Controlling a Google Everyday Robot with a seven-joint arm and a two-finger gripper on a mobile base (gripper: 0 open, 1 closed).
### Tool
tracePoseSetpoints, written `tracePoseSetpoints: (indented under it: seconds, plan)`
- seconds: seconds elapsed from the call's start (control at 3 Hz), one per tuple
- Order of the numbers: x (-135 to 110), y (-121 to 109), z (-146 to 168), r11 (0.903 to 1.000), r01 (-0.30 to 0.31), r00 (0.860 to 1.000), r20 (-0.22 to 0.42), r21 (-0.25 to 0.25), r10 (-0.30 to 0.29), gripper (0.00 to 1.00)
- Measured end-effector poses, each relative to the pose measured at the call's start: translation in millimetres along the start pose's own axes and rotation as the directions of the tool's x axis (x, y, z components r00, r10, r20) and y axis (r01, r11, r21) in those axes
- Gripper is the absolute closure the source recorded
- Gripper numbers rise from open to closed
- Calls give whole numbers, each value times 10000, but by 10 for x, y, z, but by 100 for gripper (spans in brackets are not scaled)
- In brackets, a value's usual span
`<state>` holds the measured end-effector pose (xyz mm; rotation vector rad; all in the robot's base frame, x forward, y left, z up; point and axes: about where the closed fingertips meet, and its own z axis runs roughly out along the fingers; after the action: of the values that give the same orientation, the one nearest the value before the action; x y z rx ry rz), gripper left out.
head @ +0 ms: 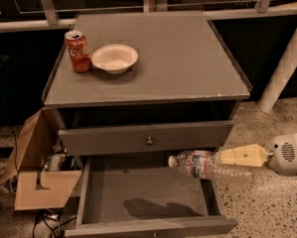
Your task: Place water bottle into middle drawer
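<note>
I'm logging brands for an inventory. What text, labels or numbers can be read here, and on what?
"Coca-Cola": white script on the red can on the cabinet top.
Label of the water bottle: too blurred to read; the end effector holds it above the open drawer.
Nothing else carries text.
</note>
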<state>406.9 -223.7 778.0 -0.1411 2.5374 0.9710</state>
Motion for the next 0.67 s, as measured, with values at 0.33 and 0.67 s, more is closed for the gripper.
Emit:
tracePoseSetpoints:
  seconds: [0.33, 0.67]
  plan:
    - [58, -89, 142, 9997, -224, 9996, -146, -19, 223, 100]
    - [117, -383, 735, 9944, -636, 9960, -682, -839, 579, 100]
